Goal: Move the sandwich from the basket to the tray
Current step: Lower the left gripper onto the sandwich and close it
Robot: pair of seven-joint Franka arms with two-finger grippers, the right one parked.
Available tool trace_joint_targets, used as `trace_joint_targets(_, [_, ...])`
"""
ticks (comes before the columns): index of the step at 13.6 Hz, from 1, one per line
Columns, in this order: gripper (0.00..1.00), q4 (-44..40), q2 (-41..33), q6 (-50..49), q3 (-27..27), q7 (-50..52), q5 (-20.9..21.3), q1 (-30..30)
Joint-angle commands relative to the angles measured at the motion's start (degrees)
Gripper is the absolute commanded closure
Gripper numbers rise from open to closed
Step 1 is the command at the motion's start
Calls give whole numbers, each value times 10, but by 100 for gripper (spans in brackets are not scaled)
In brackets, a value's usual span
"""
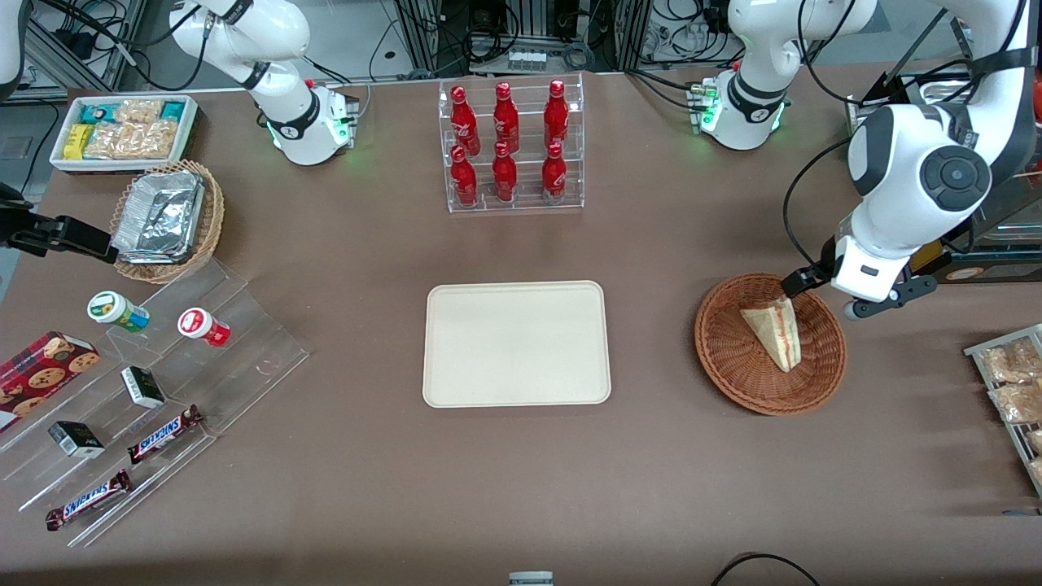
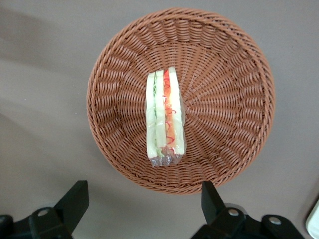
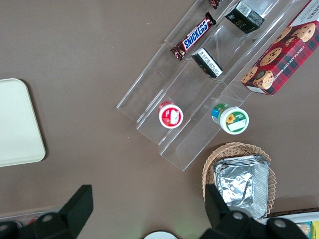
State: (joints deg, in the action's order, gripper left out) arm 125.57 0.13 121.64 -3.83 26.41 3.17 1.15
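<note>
The sandwich is a pale triangular wedge lying in the round reddish-brown wicker basket, toward the working arm's end of the table. In the left wrist view the sandwich shows its red, orange and green layers in clear wrap, near the middle of the basket. My left gripper hangs above the basket's rim farthest from the front camera. It is open and empty, with its fingers spread over bare table just outside the rim. The cream tray lies flat and bare beside the basket at mid-table.
A clear rack of red bottles stands farther from the front camera than the tray. A wire rack of snack packets sits at the working arm's table edge. A clear stepped stand with snacks and a foil-container basket lie toward the parked arm's end.
</note>
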Motion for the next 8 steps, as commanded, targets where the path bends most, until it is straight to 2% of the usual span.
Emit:
trace_joint_targets(1, [0, 3, 38, 41, -1, 13, 10, 1])
trace_joint_targets(8, [0, 13, 117, 134, 0, 15, 10, 2])
